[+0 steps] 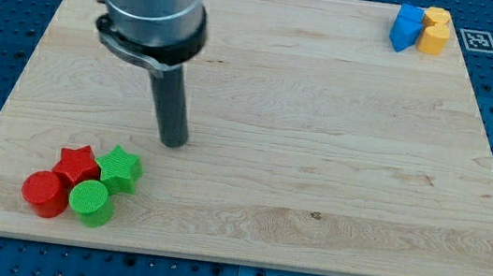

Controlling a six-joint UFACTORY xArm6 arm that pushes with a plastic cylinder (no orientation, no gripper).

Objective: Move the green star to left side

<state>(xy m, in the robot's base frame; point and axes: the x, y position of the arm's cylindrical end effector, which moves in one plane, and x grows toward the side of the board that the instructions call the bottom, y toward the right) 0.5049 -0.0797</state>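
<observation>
The green star (119, 169) lies flat on the tabletop (324, 119) in the lower left of the frame. It is a small, ridged, bright green block with blunt points, its top face level and fully in view.

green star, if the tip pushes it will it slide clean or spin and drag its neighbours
The green star looks small, rigid and low, so it should slide rather than tip. Its points may let it spin if my tip hits off-centre. It appears to touch the red star and green cylinder, so a leftward push would probably move them too.
</observation>
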